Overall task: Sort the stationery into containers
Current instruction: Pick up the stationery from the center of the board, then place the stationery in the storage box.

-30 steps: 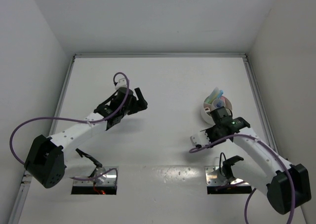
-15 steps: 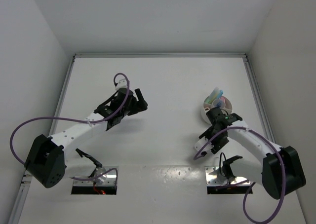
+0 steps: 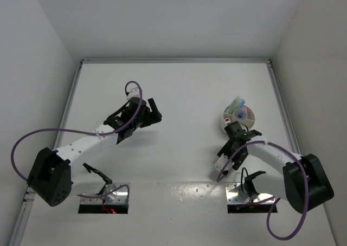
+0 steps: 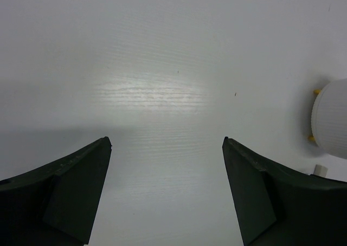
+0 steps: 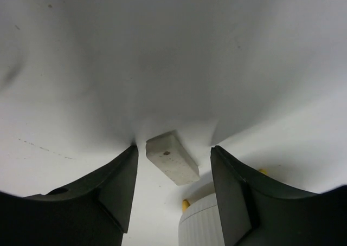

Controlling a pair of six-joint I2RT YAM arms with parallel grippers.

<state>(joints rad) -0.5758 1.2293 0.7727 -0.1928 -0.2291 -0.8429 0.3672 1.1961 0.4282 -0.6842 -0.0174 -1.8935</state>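
Note:
The white round tub stands at the right of the table with pastel sticks standing in it. My right gripper is at the tub's near-left side, low over the table. In the right wrist view its open jaws straddle the small tan block, which lies on the table beside the ribbed tub wall; the block is closer to the left finger. My left gripper is open and empty over bare table, and the tub shows at its right edge.
White walls enclose the table on the left, back and right. Small yellow feet stick out under the tub. Purple cables loop off both arms.
My right arm has folded in and swung left, with its gripper settling at the tub's near-left side. The left arm has not moved.

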